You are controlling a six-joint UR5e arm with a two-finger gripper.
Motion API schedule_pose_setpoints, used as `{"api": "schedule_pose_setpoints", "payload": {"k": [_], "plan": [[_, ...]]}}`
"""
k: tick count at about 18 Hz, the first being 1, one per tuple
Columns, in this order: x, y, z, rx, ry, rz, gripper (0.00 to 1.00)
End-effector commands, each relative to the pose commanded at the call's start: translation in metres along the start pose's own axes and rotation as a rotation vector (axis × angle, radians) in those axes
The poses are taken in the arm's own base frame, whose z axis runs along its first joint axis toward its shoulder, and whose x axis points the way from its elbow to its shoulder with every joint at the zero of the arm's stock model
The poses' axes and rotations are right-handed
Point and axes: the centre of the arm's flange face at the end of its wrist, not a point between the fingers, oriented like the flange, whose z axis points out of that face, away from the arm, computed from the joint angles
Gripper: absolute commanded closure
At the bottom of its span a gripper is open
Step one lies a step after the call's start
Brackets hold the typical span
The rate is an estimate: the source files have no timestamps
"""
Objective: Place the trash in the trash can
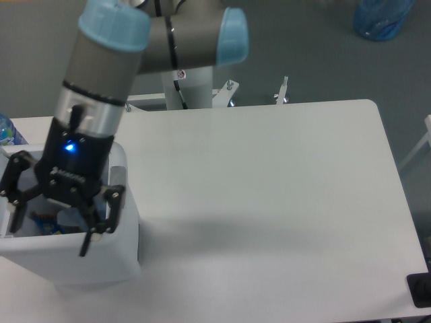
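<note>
Your claw [50, 225] is hanging over the open trash can [101, 259] at the left end of the table [269, 202], its fingers spreading wide and gripping nothing. Inside the can, just under the claw, a bit of the bottle [46, 224] with its blue label is showing. A blue bag [380, 17] is sitting on the floor, far from the can.
</note>
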Motion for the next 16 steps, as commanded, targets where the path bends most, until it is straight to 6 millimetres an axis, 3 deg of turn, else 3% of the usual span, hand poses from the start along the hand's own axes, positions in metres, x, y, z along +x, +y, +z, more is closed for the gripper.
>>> {"api": "schedule_pose_setpoints", "payload": {"k": [5,10,16], "plan": [[-0.055,-0.012,-0.034,0.019,-0.187,0.060,0.00],[-0.080,0.000,-0.050,-0.102,-0.449,0.251,0.00],[-0.096,0.031,-0.053,-0.418,-0.526,0.510,0.00]]}}
